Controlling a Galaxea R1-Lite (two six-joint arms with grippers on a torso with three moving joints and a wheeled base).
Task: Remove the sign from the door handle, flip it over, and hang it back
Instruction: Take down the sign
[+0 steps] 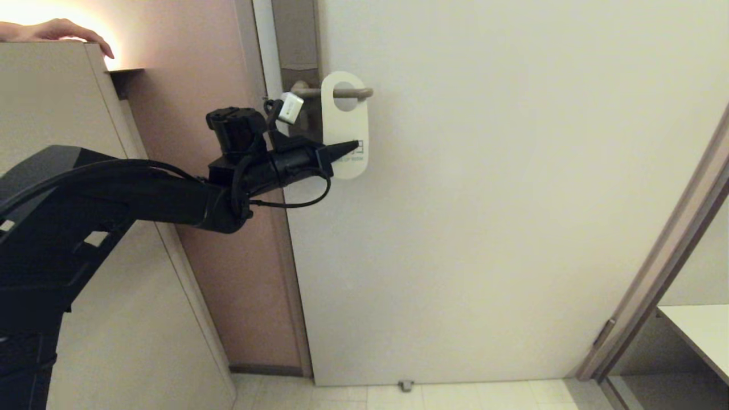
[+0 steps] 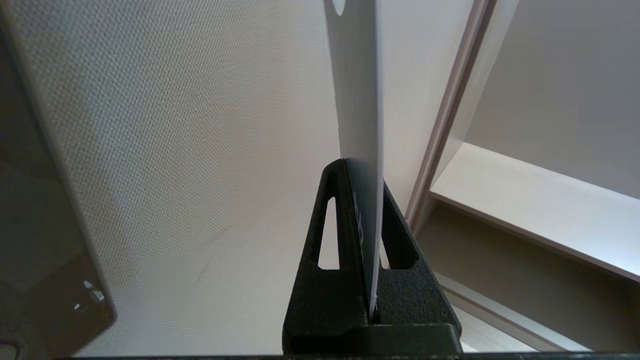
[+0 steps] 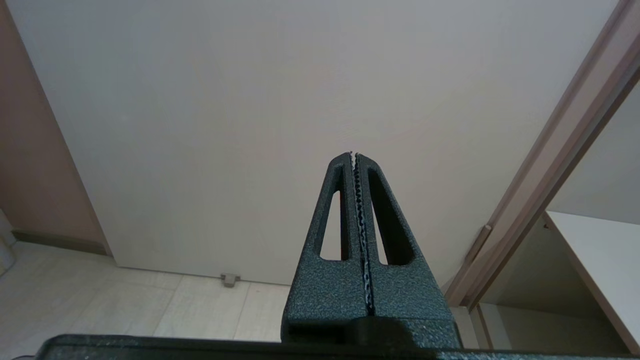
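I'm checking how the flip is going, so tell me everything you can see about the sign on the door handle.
The sign is a flat, thin white door hanger with rounded ends, looking like card or plastic. Its round hole sits over the door handle, so it hangs upright against the door, white side out, with small print near the bottom that is too small to read. The left gripper is shut on its lower part from the left; the left wrist view shows the sheet edge-on between the fingers.

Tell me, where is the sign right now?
In the head view the sign hangs by its hole on the door handle, its lower end clamped in the left end effector.
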